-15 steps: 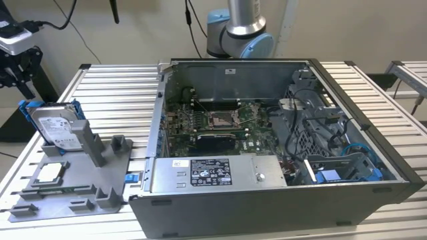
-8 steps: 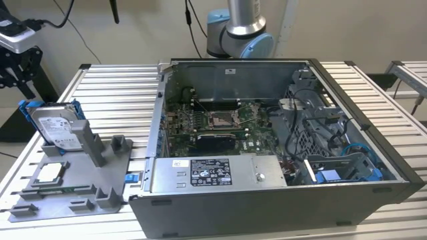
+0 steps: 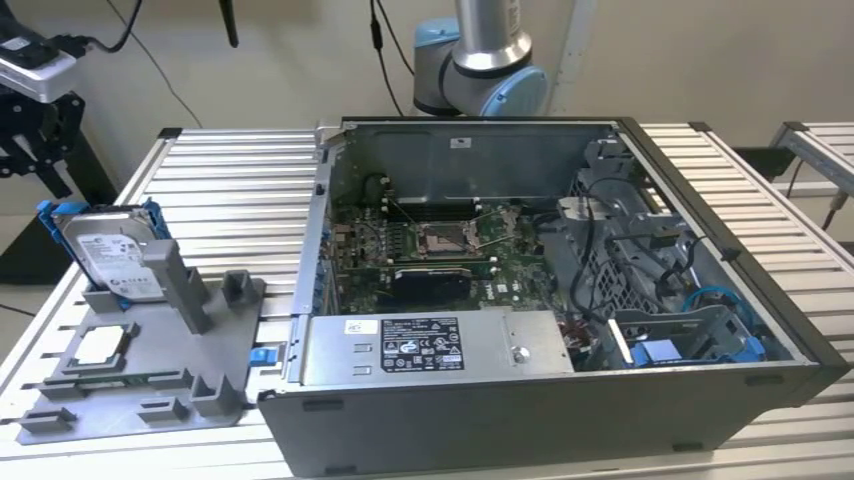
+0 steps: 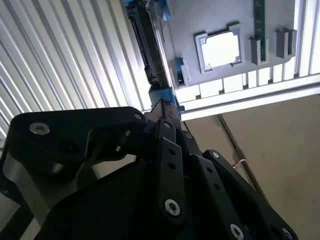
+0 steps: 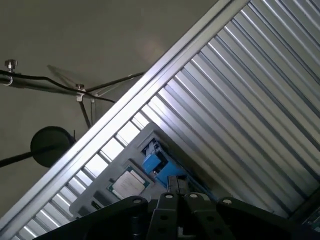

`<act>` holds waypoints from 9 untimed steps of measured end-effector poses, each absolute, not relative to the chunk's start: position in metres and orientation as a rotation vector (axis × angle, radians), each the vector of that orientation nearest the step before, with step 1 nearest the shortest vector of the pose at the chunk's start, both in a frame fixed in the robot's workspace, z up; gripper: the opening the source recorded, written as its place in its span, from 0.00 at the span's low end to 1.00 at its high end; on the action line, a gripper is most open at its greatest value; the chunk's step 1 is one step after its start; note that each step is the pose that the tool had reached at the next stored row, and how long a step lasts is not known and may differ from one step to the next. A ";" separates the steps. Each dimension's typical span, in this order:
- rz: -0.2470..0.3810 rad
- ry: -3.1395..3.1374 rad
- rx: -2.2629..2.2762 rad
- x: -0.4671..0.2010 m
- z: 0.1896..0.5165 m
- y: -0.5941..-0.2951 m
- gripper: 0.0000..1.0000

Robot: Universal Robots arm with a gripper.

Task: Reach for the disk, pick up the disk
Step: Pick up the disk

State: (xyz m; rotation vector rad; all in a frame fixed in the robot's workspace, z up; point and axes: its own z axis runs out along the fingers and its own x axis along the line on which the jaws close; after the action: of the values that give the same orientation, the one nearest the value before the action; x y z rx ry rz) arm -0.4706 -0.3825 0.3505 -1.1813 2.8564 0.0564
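Plain beige wall (image 3: pixel 267 60) along the far side, with dark cables (image 3: pixel 231 25) hanging down in front of it. Before the wall, a wide table (image 3: pixel 227 190) topped with ribbed aluminium slats, bright under the room light (brightest along the edge rail in both wrist views). At the exterior view's right, a second slatted table (image 3: pixel 821 140), set apart from the first. At the exterior view's left, a black stand (image 3: pixel 34 150). Below the table edge, smooth tan floor (image 4: pixel 270 150), with a round black foot (image 5: pixel 50 145) and a thin dark cable (image 5: pixel 50 88) in the first wrist view.
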 end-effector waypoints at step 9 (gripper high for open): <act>0.057 2.811 -1.280 -0.471 0.350 -0.383 0.00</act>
State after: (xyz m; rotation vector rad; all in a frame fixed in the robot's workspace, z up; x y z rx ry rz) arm -0.4706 -0.3825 0.3501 -1.2800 2.8109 0.0569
